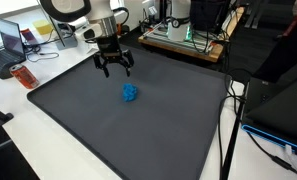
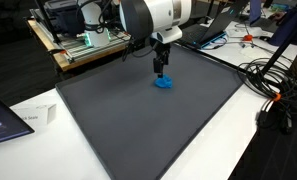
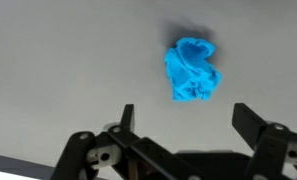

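Cloth (image 1: 131,93), blue and crumpled into a small heap, lies alone near the middle of the dark mat (image 1: 108,135) that covers the table (image 1: 33,135). Nothing pins it or leans on it. It keeps its bunched shape by its own folds. Because it sits well clear of the mat's edges, it is open to approach from any side.

Your claw (image 1: 114,68) hangs above the mat with its jaws spread wide and nothing between them. In both exterior views it is off the surface and near the cloth but not touching it, on the side towards the cluttered end of the table.

The wrist view suggests why you hold it so. The cloth (image 3: 193,70) sits ahead of the two fingertips (image 3: 244,120), roughly between their lines but beyond them, and the wide spread leaves room for the whole heap.

Laptop (image 1: 12,40) and cables (image 2: 273,85) lie off the mat, well apart from the claw.
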{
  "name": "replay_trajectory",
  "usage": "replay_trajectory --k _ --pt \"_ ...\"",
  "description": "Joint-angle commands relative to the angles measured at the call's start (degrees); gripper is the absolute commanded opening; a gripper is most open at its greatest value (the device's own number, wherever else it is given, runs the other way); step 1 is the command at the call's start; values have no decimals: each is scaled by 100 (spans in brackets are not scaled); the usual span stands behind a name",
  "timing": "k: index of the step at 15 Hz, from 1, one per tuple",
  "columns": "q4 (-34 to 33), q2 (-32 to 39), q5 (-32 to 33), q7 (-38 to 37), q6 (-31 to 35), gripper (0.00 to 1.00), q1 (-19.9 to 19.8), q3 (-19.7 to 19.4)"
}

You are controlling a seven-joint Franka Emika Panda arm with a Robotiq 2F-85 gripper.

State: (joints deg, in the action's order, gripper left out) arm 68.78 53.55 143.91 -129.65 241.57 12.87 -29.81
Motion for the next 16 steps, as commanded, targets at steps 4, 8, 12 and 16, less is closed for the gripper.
replay_trajectory --k 4,8,12,16 --pt "101 -46 0 -1264 109 100 405 -348" --pt "147 -101 0 -1867 113 100 447 -322" --pt "218 -70 0 -2532 111 100 579 -418" --pt "751 -4 -476 -2657 119 100 1161 -1284"
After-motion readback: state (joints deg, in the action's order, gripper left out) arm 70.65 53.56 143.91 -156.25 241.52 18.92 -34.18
